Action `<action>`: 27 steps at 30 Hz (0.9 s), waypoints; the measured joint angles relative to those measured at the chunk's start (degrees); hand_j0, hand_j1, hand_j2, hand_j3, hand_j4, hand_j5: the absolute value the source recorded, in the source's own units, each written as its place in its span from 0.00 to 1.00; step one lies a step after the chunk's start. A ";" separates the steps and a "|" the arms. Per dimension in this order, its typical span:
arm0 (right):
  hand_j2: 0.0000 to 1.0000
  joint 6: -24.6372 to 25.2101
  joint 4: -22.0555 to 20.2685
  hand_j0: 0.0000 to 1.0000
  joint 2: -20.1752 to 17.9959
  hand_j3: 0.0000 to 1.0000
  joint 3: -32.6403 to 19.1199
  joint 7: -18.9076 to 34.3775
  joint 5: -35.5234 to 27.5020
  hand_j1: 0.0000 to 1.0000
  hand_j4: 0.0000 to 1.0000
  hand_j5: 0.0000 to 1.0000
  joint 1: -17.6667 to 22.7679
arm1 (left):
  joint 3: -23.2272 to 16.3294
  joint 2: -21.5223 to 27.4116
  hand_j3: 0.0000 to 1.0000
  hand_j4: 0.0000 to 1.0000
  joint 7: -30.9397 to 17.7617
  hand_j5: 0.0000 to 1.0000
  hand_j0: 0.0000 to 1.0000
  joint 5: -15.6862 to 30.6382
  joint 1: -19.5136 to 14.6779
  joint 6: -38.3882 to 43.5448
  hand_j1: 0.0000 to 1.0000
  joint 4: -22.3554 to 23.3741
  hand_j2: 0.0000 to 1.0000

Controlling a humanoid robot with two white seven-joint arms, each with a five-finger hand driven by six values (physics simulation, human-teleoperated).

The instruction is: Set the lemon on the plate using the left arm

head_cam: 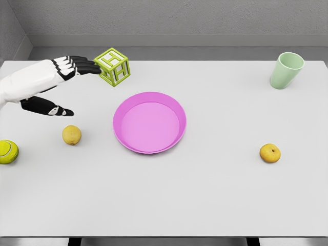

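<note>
One hand in view: the left hand (pixel 54 87), fingers spread and holding nothing, thumb apart below, hanging above the table (pixel 205 195) near its left edge.
Lemon (pixel 72 135): on the table, just below the thumb, left of the pink plate (pixel 149 122), apart from it.
Step, as judged: reach and grasp. Lower the hand over the lemon, thumb and fingers on opposite sides; avoid nudging it, since it would likely roll.
Nearby: green block (pixel 113 66) beside the fingertips; tennis ball (pixel 7 151) at the left.

Yellow lemon (pixel 72 135), magenta plate (pixel 149 122), lime-green block (pixel 113 66), pale-green cup (pixel 286 70).
</note>
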 measured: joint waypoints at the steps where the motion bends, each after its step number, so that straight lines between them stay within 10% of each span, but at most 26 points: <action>1: 1.00 0.02 0.00 1.00 0.00 1.00 -0.01 -0.03 0.00 1.00 1.00 1.00 0.00 | 0.16 0.03 1.00 1.00 0.00 1.00 1.00 -0.01 0.00 0.00 1.00 0.00 1.00; 10: 1.00 -0.01 0.00 1.00 0.00 1.00 -0.04 -0.11 0.00 1.00 1.00 1.00 0.00 | 1.34 5.18 1.00 1.00 0.00 1.00 1.00 -0.70 3.60 -0.02 1.00 0.32 1.00; 27: 1.00 -0.01 0.00 1.00 0.00 1.00 -0.04 -0.12 0.00 1.00 1.00 1.00 0.00 | 0.08 0.27 1.00 1.00 0.00 1.00 1.00 -29.82 5.80 0.01 1.00 3.51 1.00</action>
